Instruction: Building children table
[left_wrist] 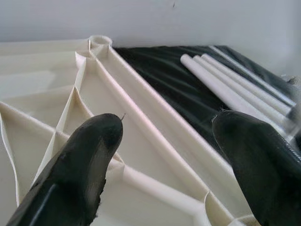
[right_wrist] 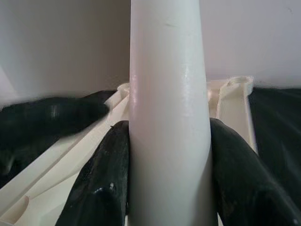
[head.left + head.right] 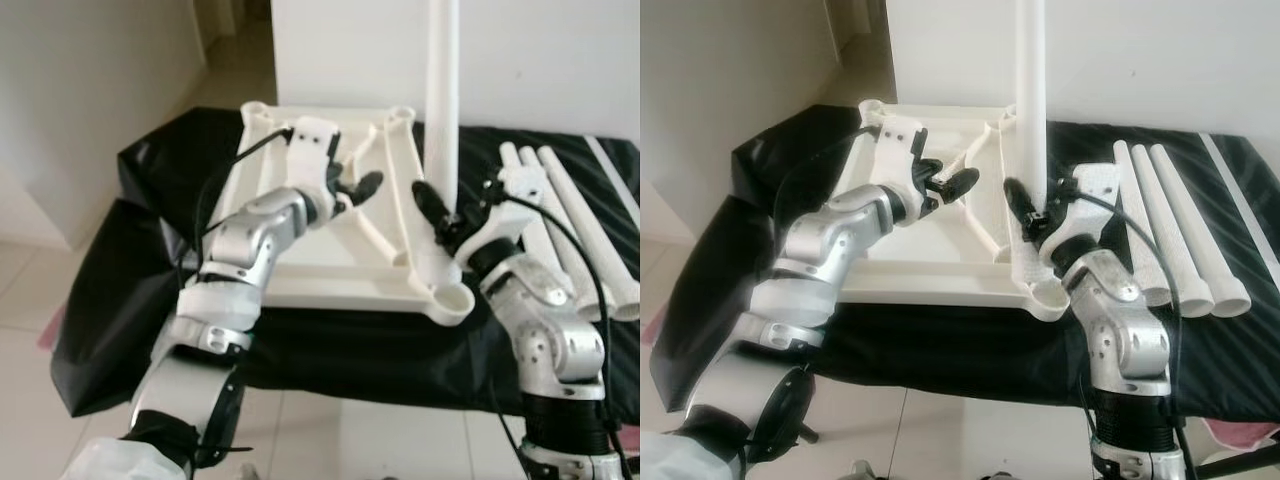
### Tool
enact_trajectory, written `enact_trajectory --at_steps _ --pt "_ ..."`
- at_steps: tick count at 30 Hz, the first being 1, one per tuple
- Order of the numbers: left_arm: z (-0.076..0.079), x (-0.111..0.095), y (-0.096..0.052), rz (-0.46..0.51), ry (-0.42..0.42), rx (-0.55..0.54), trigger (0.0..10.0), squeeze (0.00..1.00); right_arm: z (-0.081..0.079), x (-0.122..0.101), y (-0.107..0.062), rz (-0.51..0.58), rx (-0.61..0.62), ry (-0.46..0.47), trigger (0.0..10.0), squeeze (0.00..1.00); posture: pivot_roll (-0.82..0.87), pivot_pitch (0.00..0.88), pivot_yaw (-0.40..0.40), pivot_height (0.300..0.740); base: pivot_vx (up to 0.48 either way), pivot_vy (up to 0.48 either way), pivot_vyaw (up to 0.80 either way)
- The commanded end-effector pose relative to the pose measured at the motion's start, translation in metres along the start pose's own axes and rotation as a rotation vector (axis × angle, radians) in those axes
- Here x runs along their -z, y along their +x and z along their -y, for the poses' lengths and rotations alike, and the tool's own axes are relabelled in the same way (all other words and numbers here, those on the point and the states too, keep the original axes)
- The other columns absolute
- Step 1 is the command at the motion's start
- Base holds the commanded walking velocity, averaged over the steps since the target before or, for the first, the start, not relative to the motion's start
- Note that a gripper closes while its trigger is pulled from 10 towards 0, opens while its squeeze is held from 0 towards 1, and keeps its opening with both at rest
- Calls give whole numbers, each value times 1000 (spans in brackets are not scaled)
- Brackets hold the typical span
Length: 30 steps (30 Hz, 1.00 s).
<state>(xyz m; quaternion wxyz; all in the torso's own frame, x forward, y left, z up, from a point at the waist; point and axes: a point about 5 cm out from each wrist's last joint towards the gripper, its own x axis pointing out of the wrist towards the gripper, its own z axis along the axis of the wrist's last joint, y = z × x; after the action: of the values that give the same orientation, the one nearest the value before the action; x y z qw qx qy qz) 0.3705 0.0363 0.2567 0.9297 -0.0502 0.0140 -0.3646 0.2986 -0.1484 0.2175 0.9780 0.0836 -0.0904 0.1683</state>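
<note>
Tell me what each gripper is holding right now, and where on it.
The right gripper clamps the upright table leg near its lower end. The left gripper is open above the overturned tabletop, holding nothing.

Upright table leg: upper end cut off by the top edge of both eye views; lower end hidden behind the right gripper, so its seating in the tabletop cannot be judged. Right wrist view: both ends of this leg run out of frame. Spare legs: the near ends are partly hidden by the right arm in the left eye view. Black cloth conceals the counter beneath. Left gripper: finger bases cut off.
</note>
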Motion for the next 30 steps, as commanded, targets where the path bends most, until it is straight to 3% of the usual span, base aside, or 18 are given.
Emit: enact_trajectory --at_steps 1,2,12,30 --pt "6 -7 2 15 3 86 10000 0 -7 9 0 -27 -12 24 10000 0 -36 0 4 740 0 0 0" --pt "7 -10 3 21 8 93 10000 0 -14 14 0 -43 -33 50 10000 0 -35 0 5 740 0 0 0" --pt "9 -8 9 2 60 103 10000 0 -28 17 0 -44 -118 111 10000 0 -38 2 7 740 0 0 0" --pt "27 -24 10 70 35 182 10000 0 -38 27 5 -74 -157 131 10000 0 -40 7 10 740 0 0 0"
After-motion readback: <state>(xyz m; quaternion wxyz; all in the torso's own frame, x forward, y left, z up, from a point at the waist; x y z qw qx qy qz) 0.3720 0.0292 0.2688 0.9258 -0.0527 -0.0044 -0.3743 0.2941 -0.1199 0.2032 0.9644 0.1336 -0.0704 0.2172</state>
